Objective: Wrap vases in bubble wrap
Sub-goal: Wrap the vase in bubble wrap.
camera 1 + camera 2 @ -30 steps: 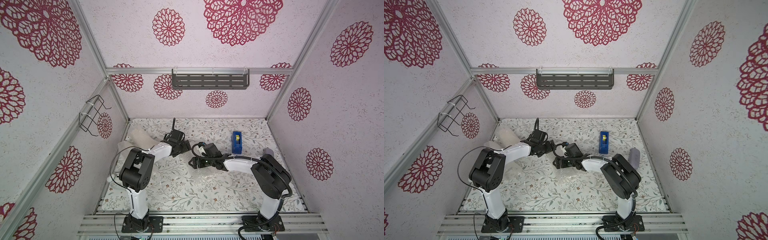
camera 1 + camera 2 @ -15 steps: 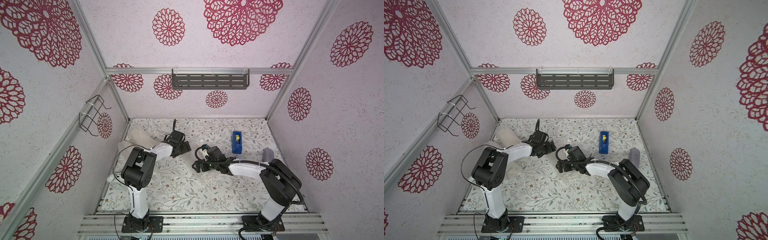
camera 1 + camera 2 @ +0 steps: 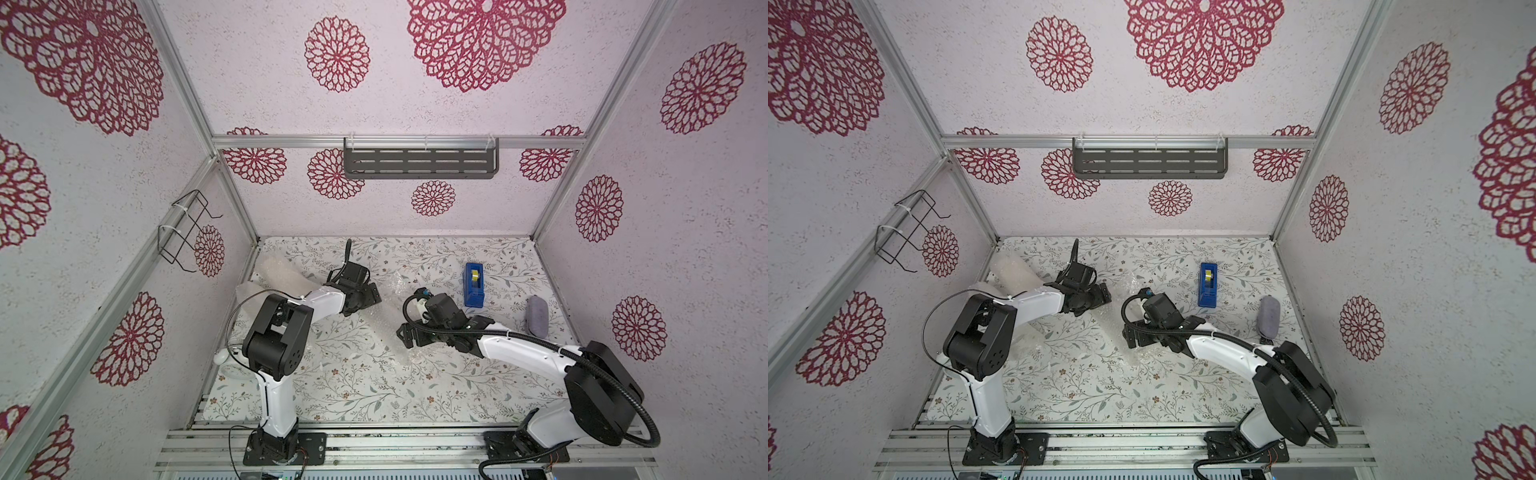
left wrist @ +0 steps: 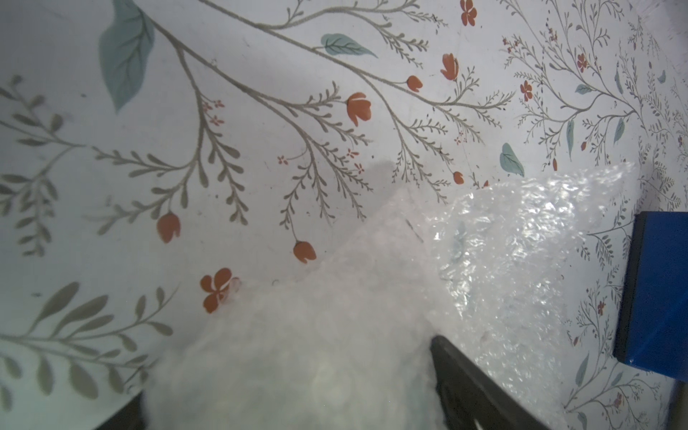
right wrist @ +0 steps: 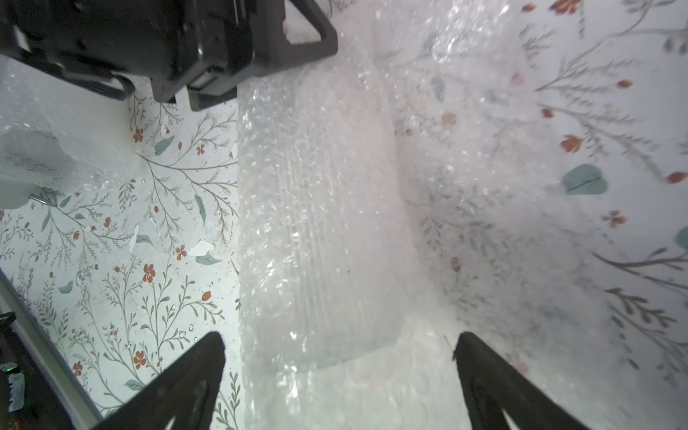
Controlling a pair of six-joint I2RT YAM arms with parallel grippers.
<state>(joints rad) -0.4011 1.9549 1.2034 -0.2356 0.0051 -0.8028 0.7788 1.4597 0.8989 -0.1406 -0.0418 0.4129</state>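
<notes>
Right gripper (image 5: 338, 335) jaws apart, straddling near end of wrapped vase (image 5: 316, 223) at middle of table (image 3: 353, 395). Long axis runs straight away to left gripper (image 3: 368, 300), spread wide about far end; grip unconfirmed.

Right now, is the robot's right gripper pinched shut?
No, in the right wrist view the right gripper has its fingers spread wide apart, with the bubble-wrapped vase lying between and ahead of them.

White links (image 3: 519, 349), black joints (image 3: 276, 336), looping cables (image 3: 640, 419)
</notes>
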